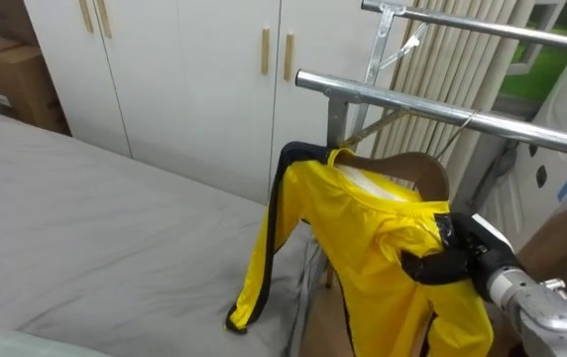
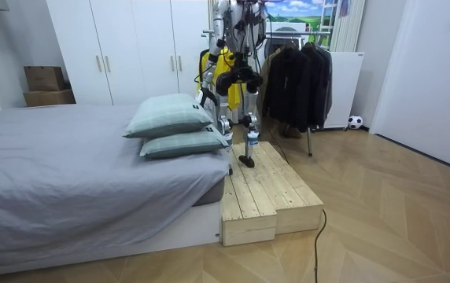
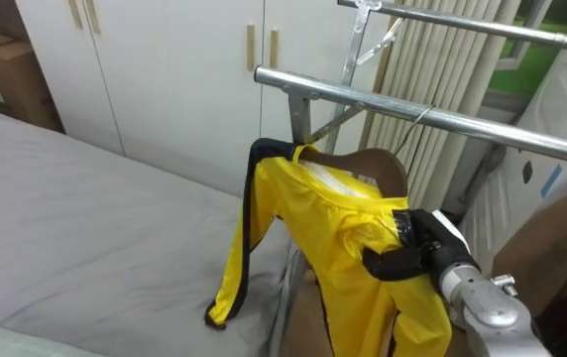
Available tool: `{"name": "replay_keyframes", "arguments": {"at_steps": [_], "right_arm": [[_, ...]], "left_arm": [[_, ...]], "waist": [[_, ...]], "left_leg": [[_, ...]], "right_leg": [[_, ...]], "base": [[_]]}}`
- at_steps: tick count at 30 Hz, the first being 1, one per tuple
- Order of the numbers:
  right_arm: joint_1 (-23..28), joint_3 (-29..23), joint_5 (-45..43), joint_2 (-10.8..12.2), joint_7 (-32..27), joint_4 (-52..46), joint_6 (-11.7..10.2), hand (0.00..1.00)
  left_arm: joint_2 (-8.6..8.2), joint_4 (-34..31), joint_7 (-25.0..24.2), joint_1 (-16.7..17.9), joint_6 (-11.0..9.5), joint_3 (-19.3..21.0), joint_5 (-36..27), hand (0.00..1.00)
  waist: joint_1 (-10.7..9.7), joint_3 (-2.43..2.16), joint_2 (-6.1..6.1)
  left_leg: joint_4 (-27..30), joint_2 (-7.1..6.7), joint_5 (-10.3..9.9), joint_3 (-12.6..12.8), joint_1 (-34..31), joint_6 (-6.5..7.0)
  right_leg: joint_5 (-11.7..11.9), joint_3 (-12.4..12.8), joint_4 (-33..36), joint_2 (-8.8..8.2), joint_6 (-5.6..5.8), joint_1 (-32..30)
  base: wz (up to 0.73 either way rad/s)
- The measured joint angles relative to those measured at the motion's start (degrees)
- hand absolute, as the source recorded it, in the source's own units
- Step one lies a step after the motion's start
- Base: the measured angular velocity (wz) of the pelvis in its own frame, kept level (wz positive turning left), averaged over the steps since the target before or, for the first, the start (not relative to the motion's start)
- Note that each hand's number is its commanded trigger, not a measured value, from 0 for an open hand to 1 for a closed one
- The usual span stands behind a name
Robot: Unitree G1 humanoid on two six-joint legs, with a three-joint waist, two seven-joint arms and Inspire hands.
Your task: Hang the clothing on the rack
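A: Where's the jacket [image 1: 383, 238]?
B: On a hanger [image 1: 424, 171], just under the rail [image 1: 412, 104]. The right hand [image 1: 467, 248] has its dark fingers [image 1: 430, 266] curled tight round the shoulder, pinching cloth against the hanger's end
A: Is the hook [image 1: 457, 137] on?
B: Cannot tell. Its thin wire runs up to the rail, but whether it's seated is hidden
A: Risks?
B: The fabric is slick, glossy yellow with black stripes. It could slide off the smooth curved wood if the hand tilts it or lets go early. The rail is a round, shiny metal tube, so a half-caught hook may skate along or drop. One sleeve [image 1: 254, 268] hangs long towards the bed [image 1: 85, 228] and could snag the upright [image 1: 335, 124]
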Motion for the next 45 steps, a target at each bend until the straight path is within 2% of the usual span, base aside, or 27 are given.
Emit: {"name": "replay_keyframes", "arguments": {"at_steps": [6,16,17,18,19,30,45], "right_arm": [[0.00,0.00,-0.16,0.02,-0.89,1.64,-1.98,1.00],[0.00,0.00,-0.22,0.02,-1.10,2.85,-3.08,1.00],[0.00,0.00,-0.30,0.03,-1.10,2.92,-3.08,0.55],[-0.01,0.00,-0.31,0.03,-1.10,3.43,-3.18,0.03],[0.00,0.00,-0.29,0.03,-1.08,3.69,-3.30,0.00],[0.05,0.00,-0.19,0.10,-0.90,4.60,-3.40,0.00],[0.04,-0.01,0.02,0.10,-0.81,4.24,-3.39,0.00]], "left_arm": [[0.05,0.00,-1.00,0.00,-0.02,0.04,0.15,0.00],[0.12,0.00,-1.62,-0.04,-0.04,0.77,0.00,0.00],[0.12,0.00,-1.84,-0.04,-0.06,1.10,0.00,0.00],[0.12,0.06,-2.00,-0.03,-0.06,1.33,0.00,0.00],[0.12,0.15,-2.07,-0.03,-0.06,1.45,0.00,0.00],[0.18,0.75,-2.54,-0.09,-0.09,1.63,-0.02,0.00],[0.46,1.55,-3.15,-0.45,-0.25,1.58,-0.13,0.00]], "waist": [[0.02,-0.12,0.05],[-0.03,-0.15,0.00],[-0.03,-0.14,0.01],[-0.02,-0.09,0.01],[-0.02,-0.09,0.02],[-0.02,-0.25,-0.25],[-0.41,-0.24,-0.24]], "left_leg": [[-0.02,-0.11,0.00,-0.09,0.04,0.00],[-0.02,-0.15,0.00,-0.37,0.27,0.01],[-0.02,-0.16,0.00,-0.38,0.38,0.01],[-0.09,-0.18,0.00,-0.37,0.66,0.01],[-0.17,-0.20,0.00,-0.36,0.83,0.01],[-0.29,-0.26,0.00,-0.33,1.12,0.02],[-0.69,-0.28,0.00,-0.26,1.18,0.02]], "right_leg": [[-0.01,-0.20,0.04,-0.14,0.04,0.06],[-0.05,-0.30,0.01,-0.18,0.08,0.39],[-0.05,-0.27,0.01,-0.18,0.09,0.49],[-0.09,-0.16,0.00,-0.19,0.14,0.73],[-0.18,-0.12,0.00,-0.19,0.19,0.86],[-0.32,-0.05,0.02,-0.22,0.20,1.09],[-0.41,-0.18,-0.09,-0.26,0.21,1.08]], "base": [[0.00],[0.00],[0.00],[0.00],[0.00],[0.00],[0.00]]}}
